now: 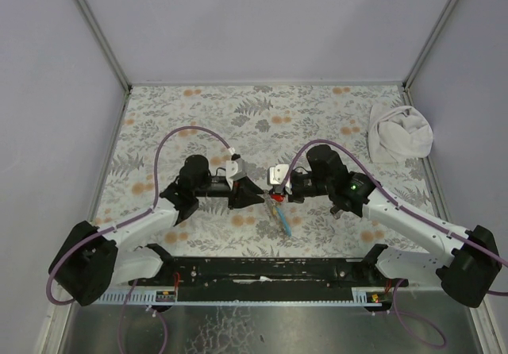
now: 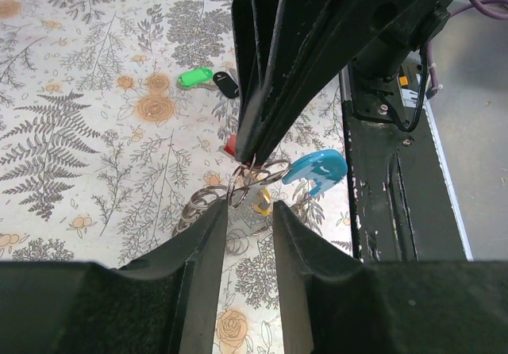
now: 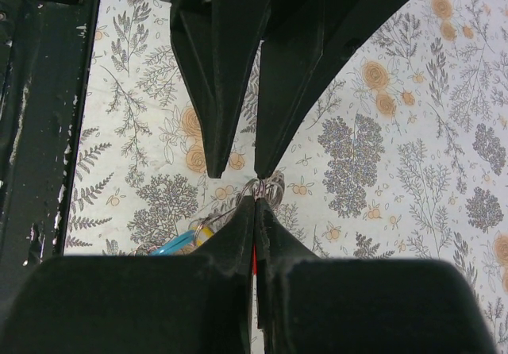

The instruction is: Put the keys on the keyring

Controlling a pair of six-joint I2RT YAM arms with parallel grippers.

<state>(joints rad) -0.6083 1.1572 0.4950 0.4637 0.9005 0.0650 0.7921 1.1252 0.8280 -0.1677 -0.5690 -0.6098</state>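
The right fingers (image 3: pixel 230 251) are clenched on the thin grey-and-light-blue keyring (image 2: pixel 316 170) over the middle of the floral-patterned surface (image 2: pixel 79 148), with a small red-headed key (image 2: pixel 231 144) at their tips. The left fingers (image 2: pixel 202 251) stand parted, facing the ring. A green-headed key (image 2: pixel 194 77) and a black-headed key (image 2: pixel 226 84) lie touching, apart from it.

The bench (image 1: pixel 198 108) is covered by a pale sheet printed with grey ferns and orange flowers. A crumpled white cloth (image 1: pixel 399 132) lies on it at the far right corner. Plain grey walls (image 1: pixel 262 21) enclose three sides, and a black rail (image 1: pixel 262 271) runs along the near edge.
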